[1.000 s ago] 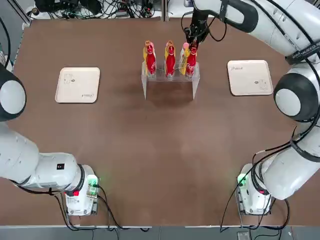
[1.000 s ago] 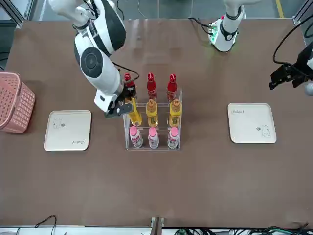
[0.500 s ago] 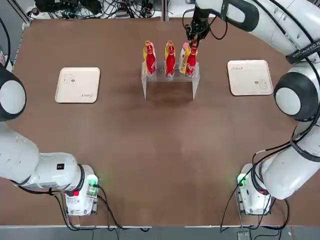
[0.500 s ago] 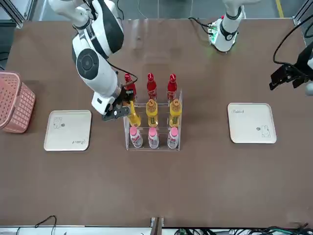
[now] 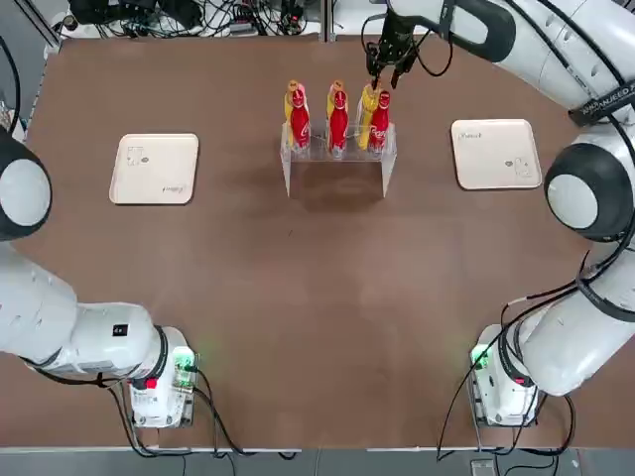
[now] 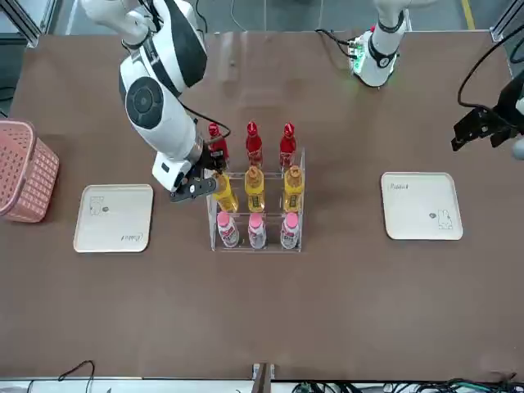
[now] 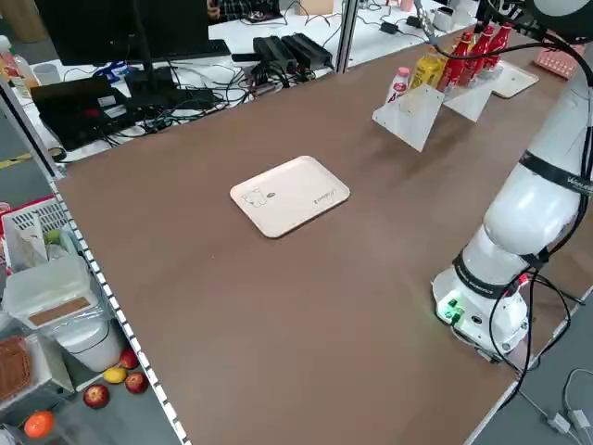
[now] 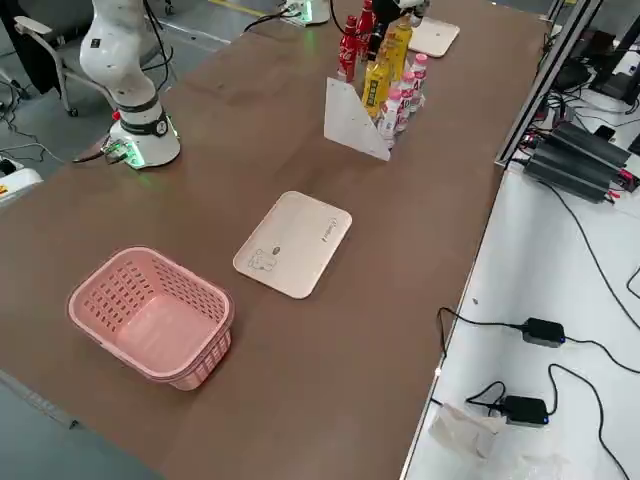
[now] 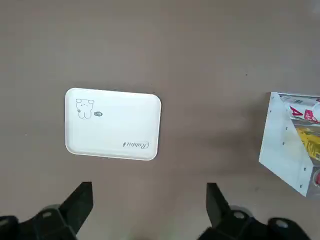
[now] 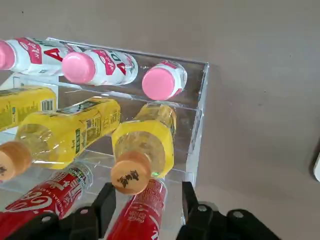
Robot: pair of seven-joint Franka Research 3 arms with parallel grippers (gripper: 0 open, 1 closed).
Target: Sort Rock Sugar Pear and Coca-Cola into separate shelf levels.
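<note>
Jaws of the right gripper [image 10: 148, 212] stand apart with nothing clamped between them. They straddle the orange cap of the end Rock Sugar Pear bottle [image 10: 145, 145] at the robot's right end of the clear acrylic rack [image 10: 198, 125], with a gap showing on at least one side of the cap. My reading is that this is a release, with the bottle resting on its level and not in the grip.

Three Rock Sugar Pear bottles share one row. Three Coca-Cola bottles [image 6: 253, 143] stand in a row of their own on the robot's side of them, and three pink-capped white bottles [image 10: 162, 80] fill the row facing the far edge. Keeping each drink to its own row is what the task asks, so by how things lie now the sort looks close to finished.

The left gripper [image 9: 148, 205] hangs idle over bare table near a cream tray [image 9: 112, 124], its fingers spread wide and empty.

Although the acrylic is see-through (and the bottles overlap in some views), I can tell that the tier on the robot's side carries the red row. The right gripper's fingertips are visible in its wrist view.
</note>
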